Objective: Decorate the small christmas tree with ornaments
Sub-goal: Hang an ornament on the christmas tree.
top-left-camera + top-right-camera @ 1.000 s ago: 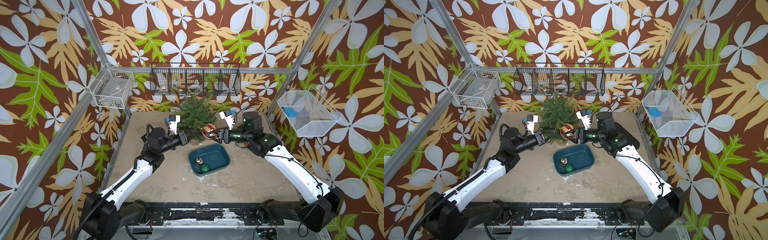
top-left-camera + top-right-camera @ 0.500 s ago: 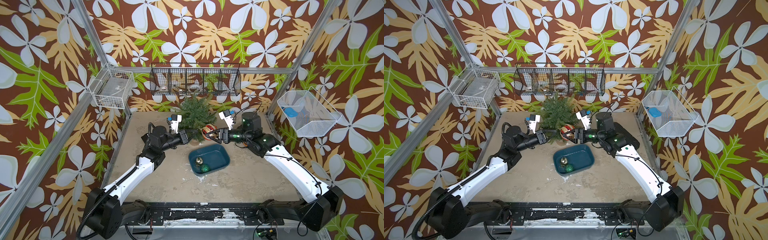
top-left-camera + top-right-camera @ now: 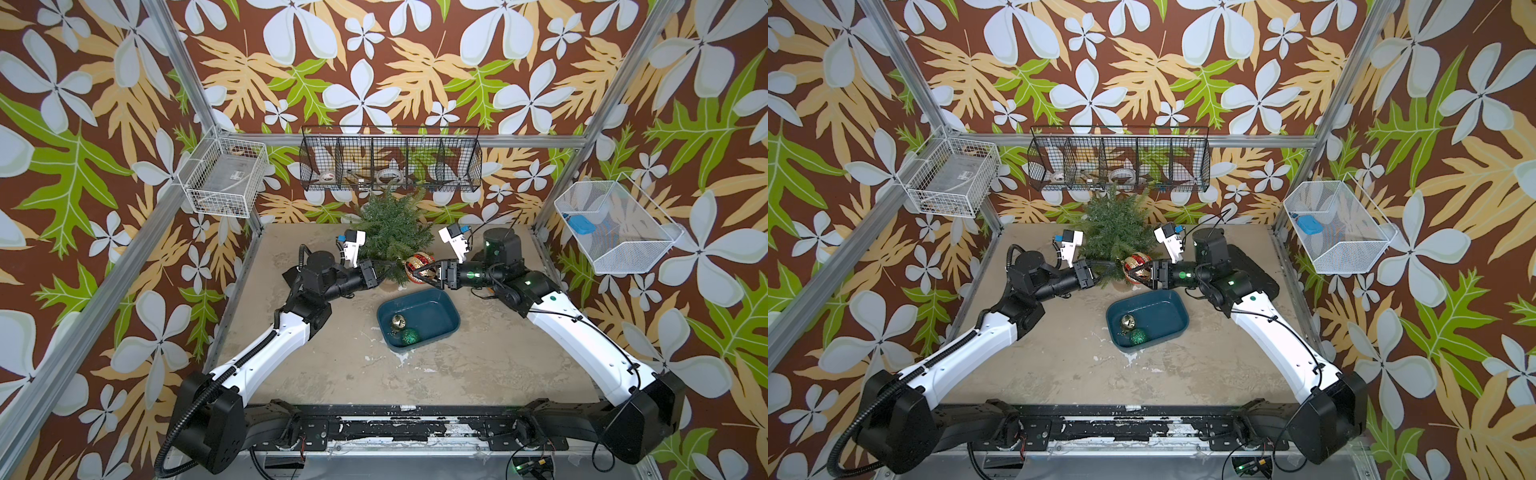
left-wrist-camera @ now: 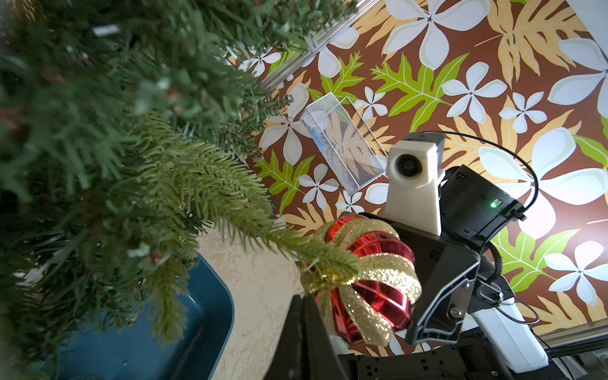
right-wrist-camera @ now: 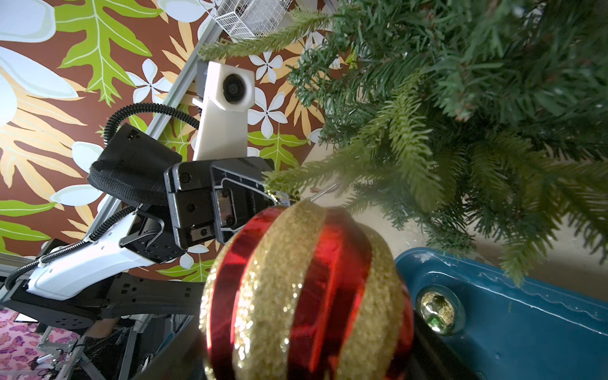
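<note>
The small christmas tree point(image 3: 390, 232) point(image 3: 1117, 226) stands at the back of the table. My right gripper point(image 3: 417, 272) point(image 5: 306, 329) is shut on the large striped red and gold ornament point(image 3: 419, 265) point(image 5: 306, 289) and holds it against the tree's low front branches. A branch tip point(image 4: 329, 260) lies over the ball's gold cap. My left gripper point(image 3: 384, 267) point(image 4: 302, 297) is shut, its tips right beside that cap, with nothing visible between them. The gold ball point(image 3: 398, 321) and the green ball point(image 3: 409, 336) lie in the blue tub point(image 3: 436, 307).
The tub point(image 3: 1163, 309) sits just in front of the tree, below both grippers. A black wire basket point(image 3: 390, 164) hangs on the back wall above the tree. White wire baskets hang at left point(image 3: 226, 178) and right point(image 3: 615, 226).
My left arm has edged slightly toward the tree. The right gripper and the striped ornament have barely moved.
</note>
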Robot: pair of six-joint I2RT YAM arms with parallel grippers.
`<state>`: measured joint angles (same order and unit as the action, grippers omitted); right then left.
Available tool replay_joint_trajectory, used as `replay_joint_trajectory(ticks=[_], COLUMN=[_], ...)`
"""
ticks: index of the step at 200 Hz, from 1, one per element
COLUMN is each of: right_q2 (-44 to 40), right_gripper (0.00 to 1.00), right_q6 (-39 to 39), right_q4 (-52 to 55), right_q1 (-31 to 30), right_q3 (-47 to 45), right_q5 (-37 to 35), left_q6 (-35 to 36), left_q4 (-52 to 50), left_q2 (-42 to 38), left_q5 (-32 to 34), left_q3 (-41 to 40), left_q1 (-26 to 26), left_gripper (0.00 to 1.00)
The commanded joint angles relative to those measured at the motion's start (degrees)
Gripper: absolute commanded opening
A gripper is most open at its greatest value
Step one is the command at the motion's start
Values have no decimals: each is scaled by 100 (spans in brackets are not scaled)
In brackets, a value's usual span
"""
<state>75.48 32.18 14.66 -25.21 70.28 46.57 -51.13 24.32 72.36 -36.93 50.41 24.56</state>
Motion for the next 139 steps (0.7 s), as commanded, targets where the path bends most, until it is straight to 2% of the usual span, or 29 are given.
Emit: replay_joint_trajectory(ticks=[1, 139], right_q2=[-7, -147], right_gripper=[74, 73], right_q6=[30, 67], right_q4=[-182, -193], right_q1=[-8, -8], right_q3=[48, 135], right_q5=[94, 173], left_q6=[-114, -28], left_q4=[111, 184], left_q2=[-16, -275], left_q5=[-65, -207], left_q3=[-30, 8], left_q1=[-29, -152], left_gripper=[0, 0])
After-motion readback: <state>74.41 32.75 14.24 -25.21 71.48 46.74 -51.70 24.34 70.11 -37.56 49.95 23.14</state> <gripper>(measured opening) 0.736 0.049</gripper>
